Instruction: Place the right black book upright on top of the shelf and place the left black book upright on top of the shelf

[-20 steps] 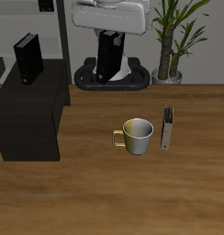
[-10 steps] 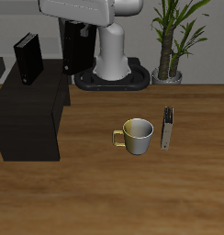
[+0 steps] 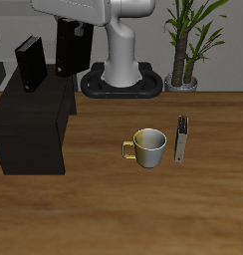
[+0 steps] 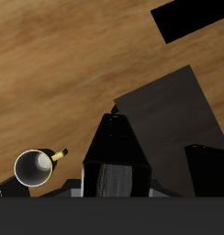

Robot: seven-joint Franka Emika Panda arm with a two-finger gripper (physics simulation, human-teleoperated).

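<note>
Arm up high, gripper (image 3: 68, 38) clamped on 1 black book (image 3: 67, 47).
Book hangs upright above the shelf (image 3: 34, 120); the other book (image 3: 30, 62) stands on top.

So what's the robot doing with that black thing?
The robot's gripper is carrying a black book through the air, upright, above the shelf. Another black book already stands upright on the shelf's top. So one book looks placed and this one is not set down yet. On the wooden table sit a mug with a yellow handle and a thin light grey book standing beside it, both untouched.
</note>
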